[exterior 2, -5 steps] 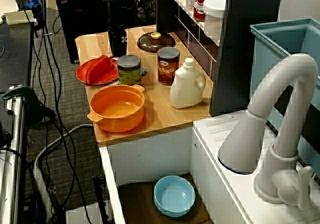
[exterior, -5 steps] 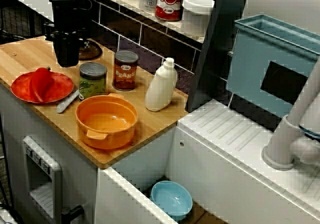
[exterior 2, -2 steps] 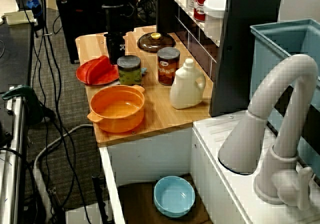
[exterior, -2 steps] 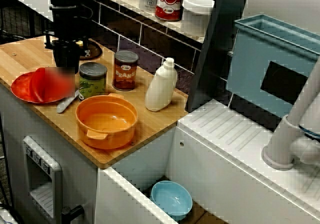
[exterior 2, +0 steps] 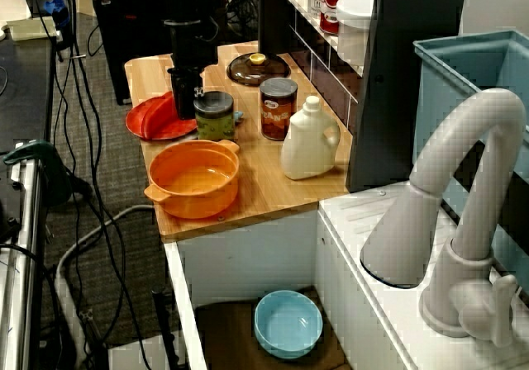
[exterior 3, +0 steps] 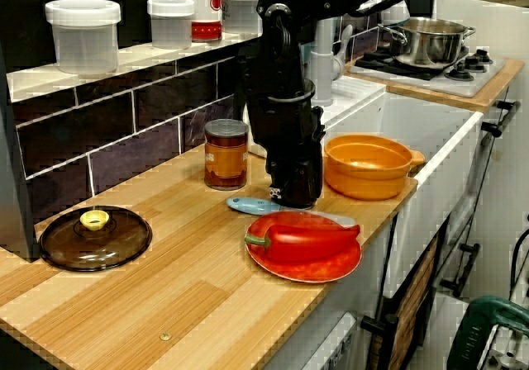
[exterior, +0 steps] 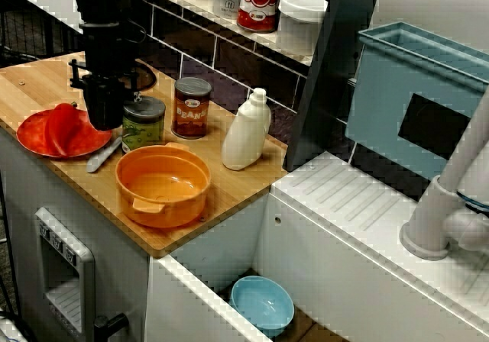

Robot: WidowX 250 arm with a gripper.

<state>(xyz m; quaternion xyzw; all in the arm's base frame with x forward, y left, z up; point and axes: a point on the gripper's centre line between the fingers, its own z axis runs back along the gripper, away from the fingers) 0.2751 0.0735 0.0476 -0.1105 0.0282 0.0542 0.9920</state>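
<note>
Black and bulky, the gripper point(exterior: 103, 120) hangs low over the wooden counter point(exterior: 30, 90), its tip just beside the green can point(exterior: 144, 123) and close to the rim of the red plate point(exterior: 30, 136). From the view at the far end of the counter, the tip point(exterior 3: 293, 198) sits right above a knife point(exterior 3: 252, 206) with a pale blue handle, which lies between the can and the plate. I cannot tell whether it touches the knife, or whether the fingers are spread or closed, since the body hides them. A red pepper point(exterior 3: 302, 239) lies on the plate. A brown can point(exterior: 191, 108) stands just behind the green one, with a white bottle point(exterior: 246, 132) farther along and an orange pot point(exterior: 163, 185) in front.
</note>
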